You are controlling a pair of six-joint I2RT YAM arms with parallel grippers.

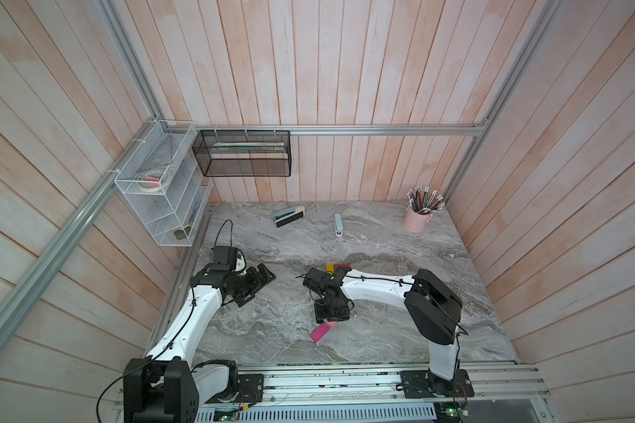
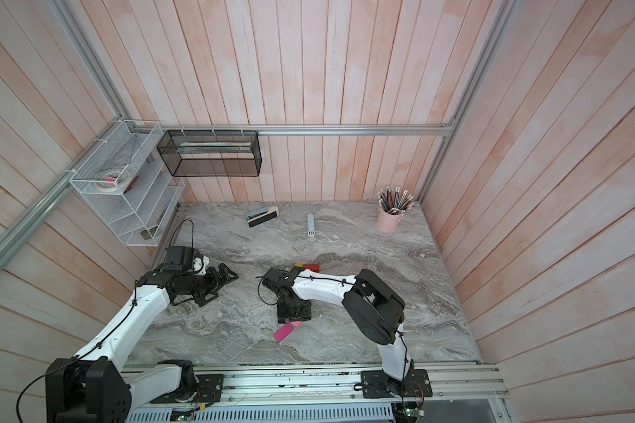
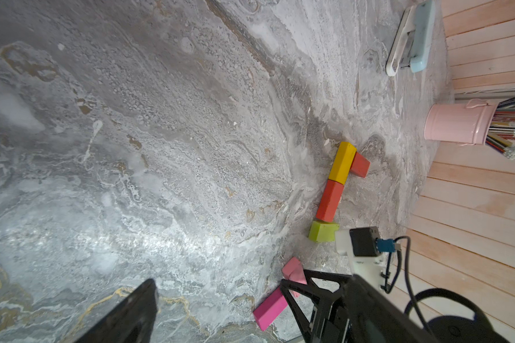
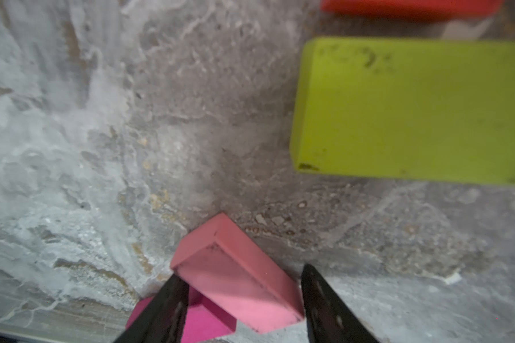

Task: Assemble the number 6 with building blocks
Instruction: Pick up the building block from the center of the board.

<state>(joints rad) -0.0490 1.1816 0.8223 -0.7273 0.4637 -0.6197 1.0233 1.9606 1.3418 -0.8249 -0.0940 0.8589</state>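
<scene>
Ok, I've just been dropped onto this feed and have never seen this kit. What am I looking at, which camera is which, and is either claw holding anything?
Two white-and-black robot arms stand at the near edge of a marble table. Two pictures look down on the whole scene from overhead. The other two come from a camera on each arm's wrist.

The left gripper is open and empty, off to one side. The right gripper is low, with its jaws on either side of the light pink brick, which touches the magenta brick. I cannot tell whether it grips yet.

Further back, the yellow brick, red bricks and lime green brick lie as the start of the digit. At the far end are a stapler and a pink cup of pencils.
</scene>
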